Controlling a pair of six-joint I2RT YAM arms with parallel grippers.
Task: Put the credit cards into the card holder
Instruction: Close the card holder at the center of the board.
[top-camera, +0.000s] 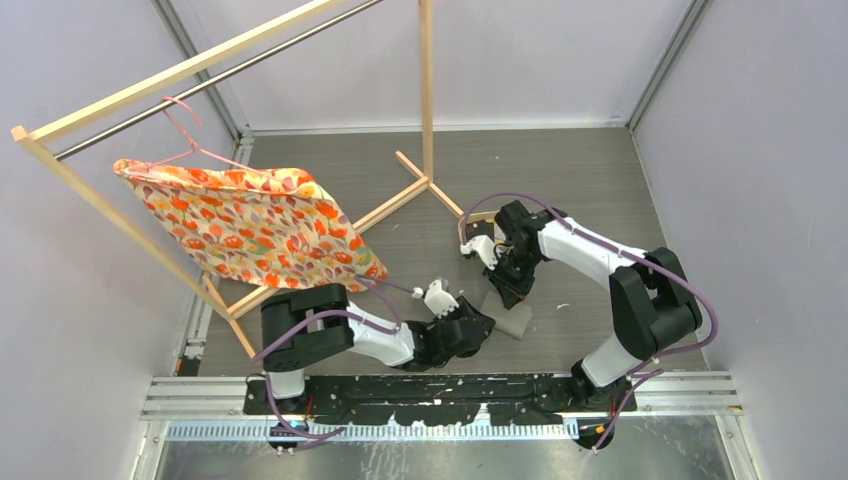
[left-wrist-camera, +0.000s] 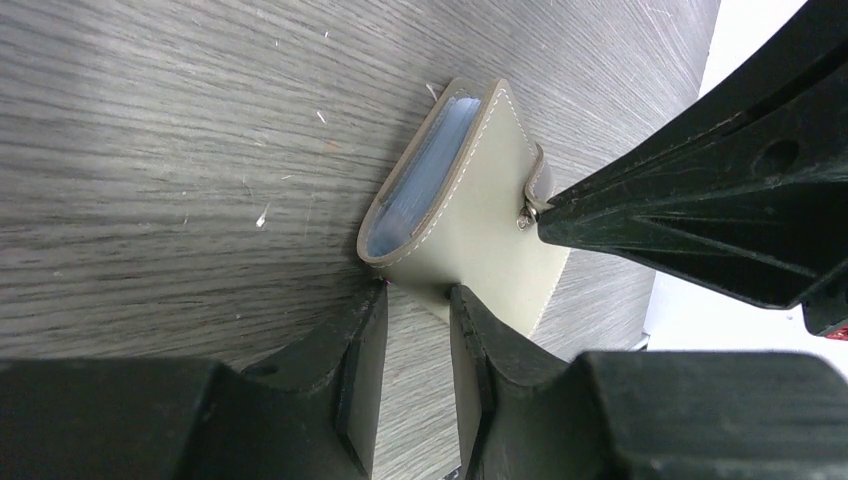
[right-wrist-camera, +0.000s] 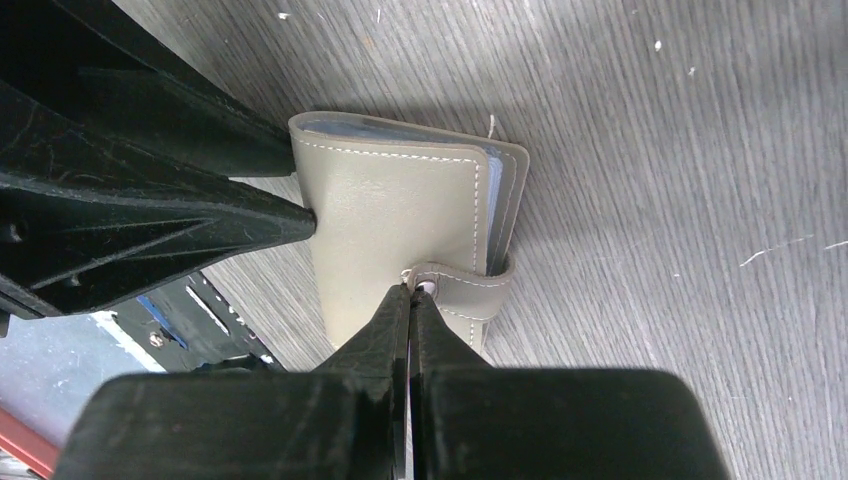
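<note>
Two grippers meet on one small object, the grey-taupe card holder (top-camera: 515, 322), which sits low on the grey wood-grain table (top-camera: 600, 190) just ahead of the arm bases and between the two arms. We see it folded, with pale stitching along its edges and a snap strap (right-wrist-camera: 468, 292) wrapped around one side. We cannot tell whether it lies fully flat or is tipped up on an edge. The left gripper (left-wrist-camera: 418, 298) comes at it low from the near left. Its jaws stand only a sliver apart, and one edge of the card holder is pinched between its fingertips (left-wrist-camera: 365, 330). The right gripper (right-wrist-camera: 410, 296) reaches in from the far side with its jaws pressed tight together on the free end of the strap, right at the small metal snap. We cannot tell whether that snap is fastened. At one open end of the card holder, pale bluish layers (left-wrist-camera: 420, 180) show between the covers, and we cannot make out whether they are cards or plastic sleeves. Far off to the left stands a wooden clothes rack (top-camera: 425, 100), where a pink hanger (top-camera: 185, 125) carries an orange floral cloth (top-camera: 250, 225), well apart from both grippers.
</note>
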